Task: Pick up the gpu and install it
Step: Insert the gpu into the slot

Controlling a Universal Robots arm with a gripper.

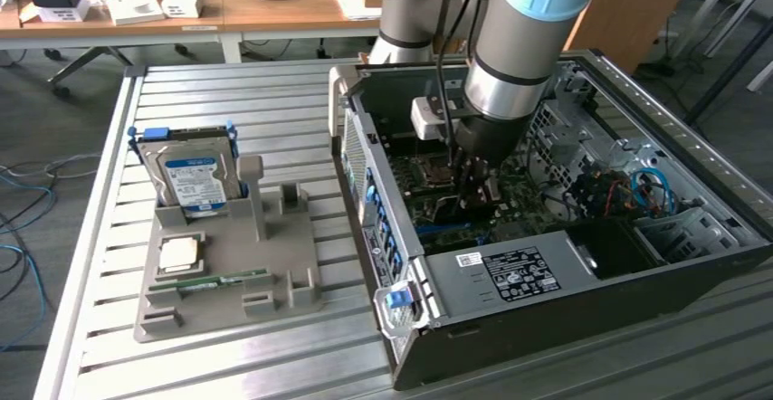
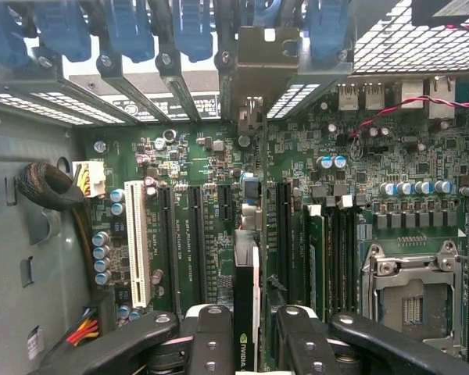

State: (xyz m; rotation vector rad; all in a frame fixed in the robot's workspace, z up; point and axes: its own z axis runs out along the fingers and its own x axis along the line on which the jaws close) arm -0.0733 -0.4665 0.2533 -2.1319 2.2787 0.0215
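My gripper is clamped on the gpu, which I hold edge-on inside the computer case, low over the motherboard and running straight towards the case's rear wall. It lies between the long black slots, with the white slot off to one side and the processor socket off to the other. As I judge it, doing this step well means keeping the card square to its slot and upright, with the metal bracket lined up with its opening in the back wall, and pressing evenly so neither end goes in first. I cannot tell whether the bottom edge has entered the slot. The wrist view gives me the alignment: the card's thin edge, the slot rows, my finger pads either side. The exterior view gives what that one lacks — how deep my arm reaches into the case, my gripper just above the board, and well apart on the table the grey tray with the hard drive standing in it.
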